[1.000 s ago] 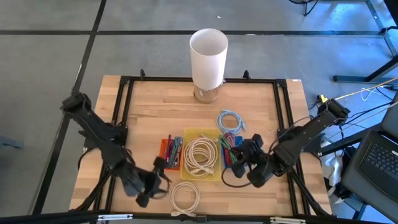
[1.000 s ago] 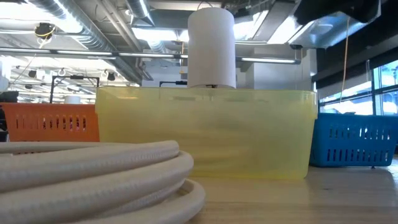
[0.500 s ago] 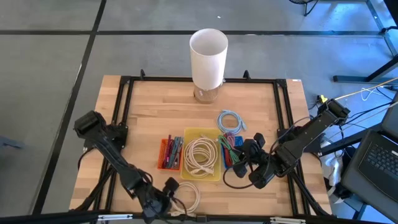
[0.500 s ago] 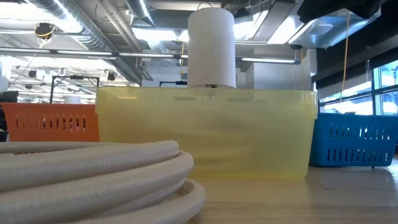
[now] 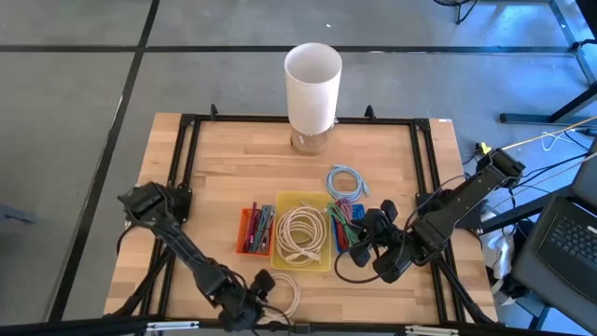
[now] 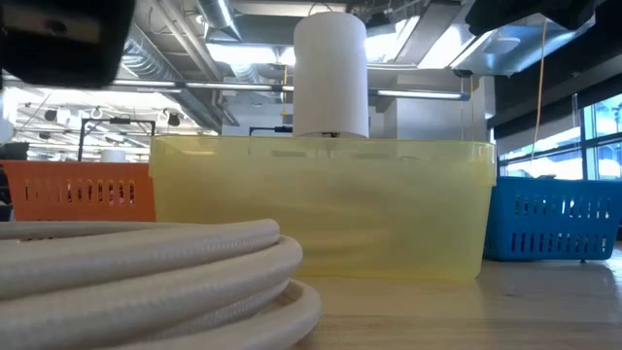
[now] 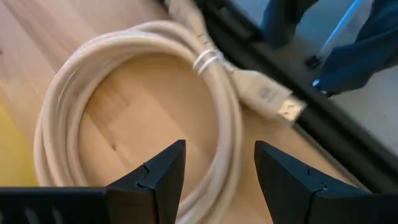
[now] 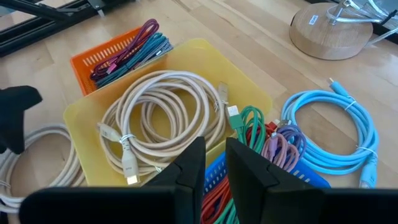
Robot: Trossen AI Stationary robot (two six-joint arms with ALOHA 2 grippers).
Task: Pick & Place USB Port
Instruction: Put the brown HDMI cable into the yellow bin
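A: High view first. The left gripper sits at the near edge of the bench, right at the loose white cable coil. Its arm reaches down from the left side. The right gripper hangs over the blue basket, beside the yellow bin. Which arm is nearer the coil?

B: The left, clearly; the right is well apart from it, across the yellow bin.

A: Low view?

B: The coil fills the near foreground, the yellow bin behind it, the white cylinder beyond. The right gripper's fingers are just visible there, at the top edge.

A: Left wrist view.

B: Fingers spread apart, holding nothing. The coil's strand passes between them. The USB plug lies ahead of the fingertips, off to one side, its long axis running out toward the bench's black frame rail.

A: So the plug is forward of the gripper, not under it.

B: My reading, yes.

A: Right wrist view?

B: Fingers nearly together, gripping nothing, above the blue basket's coloured cables.
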